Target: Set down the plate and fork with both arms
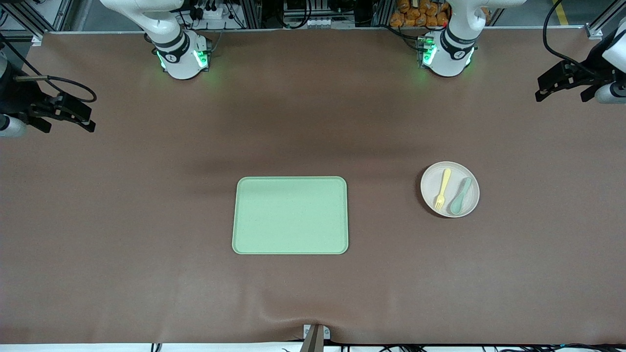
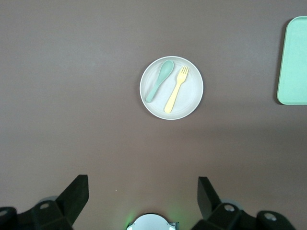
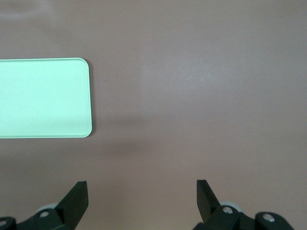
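The tray (image 1: 290, 215) lies flat at the middle of the brown worktop (image 1: 146, 195), and everything else is placed from it.

The plate (image 1: 462, 173) sits on the worktop toward the left arm's end from the tray, well apart from it and about level with the tray's upper half in the front view. On the plate lie the fork (image 1: 442, 188) and the spoon (image 1: 460, 195), side by side and nearly parallel, not touching each other. The fork is the one closer to the tray, and its tines point toward the front camera; the spoon's bowl also points that way. In the left wrist view the plate (image 2: 189, 103) shows whole, with the fork (image 2: 175, 89) and spoon (image 2: 159, 80) on it and an edge of the tray (image 2: 293, 62) at the border of the picture.

The left gripper (image 1: 567, 83) hangs in the air over the worktop's edge at the left arm's end, far from the tray and farther from it than the plate is. Its jaws are spread wide and hold nothing; the left wrist view shows both fingers (image 2: 76, 194) apart.

The right gripper (image 1: 63, 115) hangs over the edge at the right arm's end, far from the tray. Its jaws are likewise spread and bare, the fingers (image 3: 79, 197) apart in the right wrist view, with a corner of the tray (image 3: 43, 98) showing.
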Robot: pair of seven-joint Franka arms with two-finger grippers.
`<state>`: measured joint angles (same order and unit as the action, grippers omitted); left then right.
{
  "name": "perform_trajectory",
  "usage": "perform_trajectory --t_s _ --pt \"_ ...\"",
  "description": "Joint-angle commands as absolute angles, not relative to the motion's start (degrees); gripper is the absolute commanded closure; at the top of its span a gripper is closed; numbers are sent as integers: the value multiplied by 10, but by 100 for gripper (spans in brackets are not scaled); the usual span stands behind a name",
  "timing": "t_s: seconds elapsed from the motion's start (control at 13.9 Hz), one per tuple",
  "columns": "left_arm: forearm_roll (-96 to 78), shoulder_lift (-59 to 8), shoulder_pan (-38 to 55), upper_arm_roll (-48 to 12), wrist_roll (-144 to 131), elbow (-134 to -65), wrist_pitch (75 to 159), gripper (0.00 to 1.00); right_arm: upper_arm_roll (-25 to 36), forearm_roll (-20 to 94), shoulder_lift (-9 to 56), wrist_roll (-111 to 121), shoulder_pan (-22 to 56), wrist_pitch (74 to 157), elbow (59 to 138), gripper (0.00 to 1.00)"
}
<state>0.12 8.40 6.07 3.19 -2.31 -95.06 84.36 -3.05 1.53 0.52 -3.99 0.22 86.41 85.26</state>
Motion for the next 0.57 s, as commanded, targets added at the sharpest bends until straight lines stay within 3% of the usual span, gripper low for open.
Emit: perform_trajectory --t_s 0.0,0.5 --pt "12 73 60 32 -23 -933 838 0 -35 18 6 -30 -8 859 847 0" --pt "13 54 60 33 -21 -933 838 0 -35 18 7 -30 -7 860 847 0"
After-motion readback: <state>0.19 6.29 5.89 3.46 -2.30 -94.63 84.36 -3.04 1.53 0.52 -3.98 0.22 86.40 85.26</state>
